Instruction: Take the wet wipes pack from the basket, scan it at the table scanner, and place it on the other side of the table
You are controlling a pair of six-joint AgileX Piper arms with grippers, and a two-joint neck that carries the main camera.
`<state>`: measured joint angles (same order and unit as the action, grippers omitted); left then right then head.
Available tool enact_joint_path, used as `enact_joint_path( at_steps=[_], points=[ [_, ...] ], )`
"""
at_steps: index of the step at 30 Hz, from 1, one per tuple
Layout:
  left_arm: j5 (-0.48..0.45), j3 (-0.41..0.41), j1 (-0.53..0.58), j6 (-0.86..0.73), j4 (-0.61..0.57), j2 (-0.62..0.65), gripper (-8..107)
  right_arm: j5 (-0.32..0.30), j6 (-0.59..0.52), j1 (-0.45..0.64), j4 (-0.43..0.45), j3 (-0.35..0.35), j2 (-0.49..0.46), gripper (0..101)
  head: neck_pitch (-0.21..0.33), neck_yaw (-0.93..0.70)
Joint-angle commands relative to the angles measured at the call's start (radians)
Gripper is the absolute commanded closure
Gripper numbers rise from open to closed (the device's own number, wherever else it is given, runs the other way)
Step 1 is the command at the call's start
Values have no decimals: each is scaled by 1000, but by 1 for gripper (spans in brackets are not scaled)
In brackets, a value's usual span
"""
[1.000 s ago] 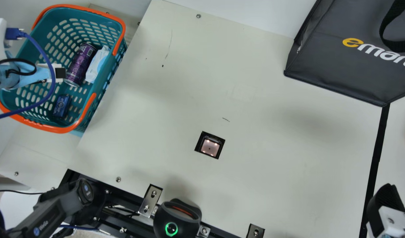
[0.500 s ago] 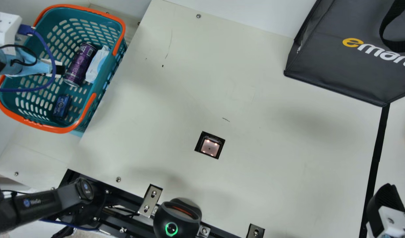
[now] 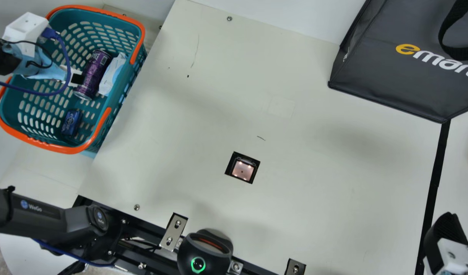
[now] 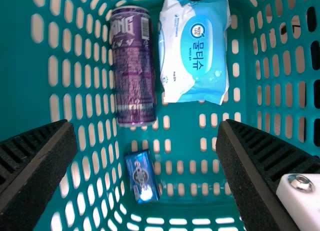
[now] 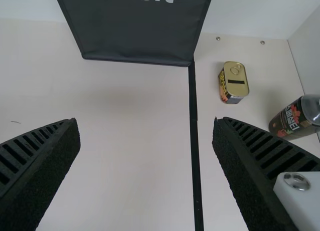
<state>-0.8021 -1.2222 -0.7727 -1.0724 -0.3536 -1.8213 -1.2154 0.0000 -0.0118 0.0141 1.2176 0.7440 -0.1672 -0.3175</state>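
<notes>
Left gripper [image 3: 78,79] moved toward purple can [image 3: 93,72]; wide; wet wipes pack [image 3: 112,76] in basket [image 3: 130,82]; right gripper [image 3: 445,225] wide

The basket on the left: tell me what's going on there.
The left gripper points into the basket, open and holding nothing. The wet wipes pack lies inside beside a purple can, with a small blue box nearby, so it has not yet been picked out. The scanner in the table has nothing over it. The right gripper is at the table's other side, open and empty too.
</notes>
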Motion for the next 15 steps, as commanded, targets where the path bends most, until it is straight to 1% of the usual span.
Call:
enact_joint_path(
  at_steps=[1,8,15],
  points=[
    [-4,-13,3,-25,-10,-27,9,0,0,0,0,0,0,6,29,-4],
    [-12,-42,16,-94,-41,-88,9,0,0,0,0,0,0,6,29,-4],
    [-12,-51,43,-141,-62,-136,9,0,0,0,0,0,0,6,29,-4]
  ],
)
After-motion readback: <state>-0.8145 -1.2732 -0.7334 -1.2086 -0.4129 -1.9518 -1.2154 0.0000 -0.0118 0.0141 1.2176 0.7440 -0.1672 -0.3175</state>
